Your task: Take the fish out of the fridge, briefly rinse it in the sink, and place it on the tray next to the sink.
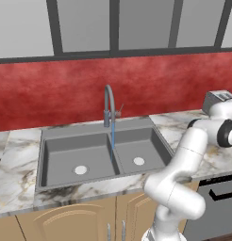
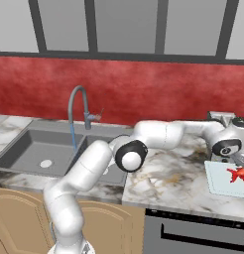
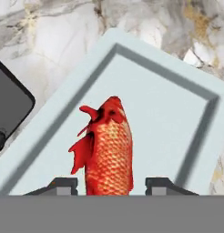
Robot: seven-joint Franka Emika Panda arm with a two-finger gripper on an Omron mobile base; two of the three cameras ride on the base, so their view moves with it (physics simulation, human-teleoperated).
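Red-orange fish (image 3: pixel 109 148) over the pale tray (image 3: pixel 177 118), scaled body with darker red fins at one flank. Long axis running straight away from the hand in the hand view, between the two finger tips; which end leads, hard to tell. Jaws (image 3: pixel 112 184) set a little apart, a tip on either side of the fish with a gap to each visible: parted, not pinching. In the right base view, fish (image 2: pixel 238 174) seen as a small red shape on the tray (image 2: pixel 218 186), far right on the marble surface (image 2: pixel 163 183). Two-basin sink (image 1: pixel 96 155) well to the left, both basins bare but for drains, a thin blue stream falling from the arched faucet (image 1: pixel 108 103).
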